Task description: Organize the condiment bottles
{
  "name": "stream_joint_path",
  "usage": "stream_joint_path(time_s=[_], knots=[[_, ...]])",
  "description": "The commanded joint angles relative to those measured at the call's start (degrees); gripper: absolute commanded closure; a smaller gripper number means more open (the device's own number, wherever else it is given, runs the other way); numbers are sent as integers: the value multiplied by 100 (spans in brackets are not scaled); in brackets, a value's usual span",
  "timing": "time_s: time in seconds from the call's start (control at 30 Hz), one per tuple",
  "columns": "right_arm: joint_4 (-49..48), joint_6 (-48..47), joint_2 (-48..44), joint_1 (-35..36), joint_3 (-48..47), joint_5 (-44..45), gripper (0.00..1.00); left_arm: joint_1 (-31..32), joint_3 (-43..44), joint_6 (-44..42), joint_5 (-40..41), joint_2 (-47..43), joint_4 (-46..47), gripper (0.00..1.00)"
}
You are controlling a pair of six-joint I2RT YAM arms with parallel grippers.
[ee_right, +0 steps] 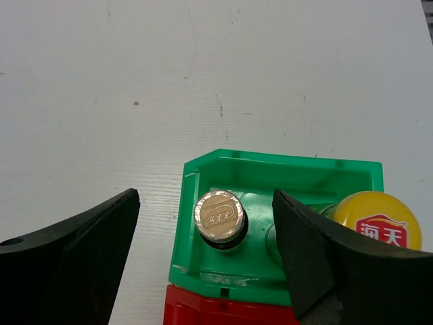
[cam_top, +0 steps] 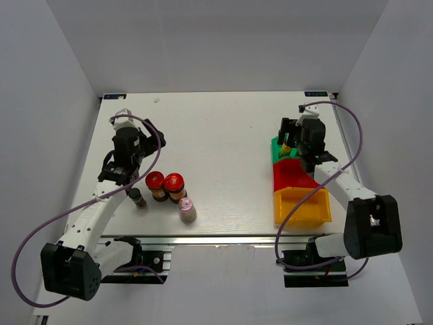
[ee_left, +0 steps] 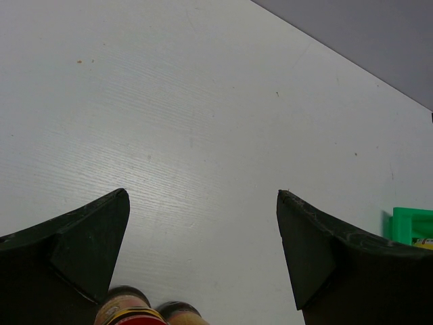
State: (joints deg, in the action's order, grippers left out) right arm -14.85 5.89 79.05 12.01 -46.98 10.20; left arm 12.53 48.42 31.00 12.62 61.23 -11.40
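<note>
Two squat red-lidded jars (cam_top: 155,181) (cam_top: 174,181) stand side by side at the near left, with a thin dark bottle (cam_top: 137,198) to their left and a pink-capped pale bottle (cam_top: 187,210) in front. My left gripper (cam_top: 145,137) is open and empty, just beyond the jars; their tops (ee_left: 128,313) show at the bottom edge between the open fingers (ee_left: 203,196). My right gripper (cam_top: 289,135) is open above the green bin (ee_right: 203,237). A gold-foil-topped dark bottle (ee_right: 220,217) stands between its fingers (ee_right: 206,196), and a yellow-capped bottle (ee_right: 379,222) is beside it, partly hidden by the right finger.
The green bin (cam_top: 277,145), a red bin (cam_top: 291,177) and a yellow bin (cam_top: 304,206) stand in a row at the right, running toward the near edge. Purple cables loop beside both arms. Grey walls enclose the table on three sides.
</note>
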Motion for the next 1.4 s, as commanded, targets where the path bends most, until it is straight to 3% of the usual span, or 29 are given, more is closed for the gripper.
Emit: stream_joint_path(time_s=[0.0,0.33,0.6,0.77,0.93,1.2,1.37], knots=[[-79,97,-468,-15,-100,-228,15,-14,-8,2,-85,-120,103,2],[244,45,-1584,318,-241,-2503,11,-14,0,55,-146,-182,59,2],[431,-19,-1647,2665,189,-3085,11,-14,18,125,-234,-164,-3,2],[80,88,-1015,3762,23,-2296,11,-14,-26,265,-164,-156,-90,2],[-97,-114,329,4519,-801,-2347,11,-14,-35,310,213,-182,-318,2],[-97,-211,2086,4846,-1990,-1917,11,-14,-219,319,662,-366,-354,2],[-27,-395,2536,4969,-2333,-1521,11,-14,-184,248,741,-358,-346,2]])
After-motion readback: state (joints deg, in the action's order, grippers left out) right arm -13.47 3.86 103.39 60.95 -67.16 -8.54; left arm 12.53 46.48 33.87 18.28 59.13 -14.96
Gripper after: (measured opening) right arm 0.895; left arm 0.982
